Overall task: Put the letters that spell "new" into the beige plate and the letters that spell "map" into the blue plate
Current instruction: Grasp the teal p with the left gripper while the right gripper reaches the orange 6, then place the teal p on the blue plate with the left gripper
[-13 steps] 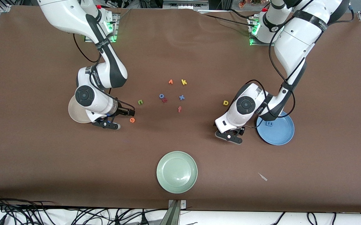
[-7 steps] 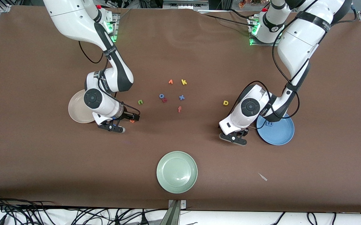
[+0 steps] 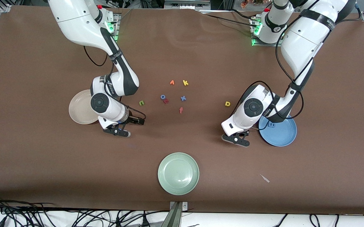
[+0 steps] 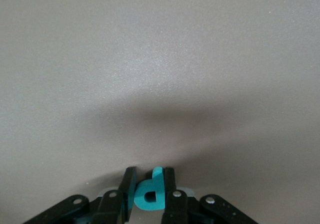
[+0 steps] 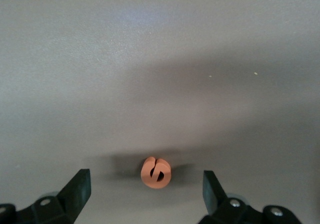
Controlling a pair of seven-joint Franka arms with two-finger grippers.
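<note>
While both arms worked low, we logged the beige plate (image 3: 78, 111) at the right arm's end and the blue plate (image 3: 281, 135) at the left arm's | left gripper (image 4: 150, 196) pinching the teal "p" (image 4: 149, 193) beside the blue plate | right gripper (image 5: 146, 184) spread astride the orange "e" (image 5: 155, 172) on the table near the beige plate | we judged the foam light and squashy: pinch flat faces gently

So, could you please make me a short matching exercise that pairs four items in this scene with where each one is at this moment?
Items:
1. teal "p"
2. orange "e"
3. periwinkle-blue "m"
4. green "n"

Places:
A. in the blue plate
B. clamped in the left gripper
C. on the table beside the right arm
D. on the table between the open fingers of the right gripper

Pairs: 1-B, 2-D, 3-A, 4-C
</note>
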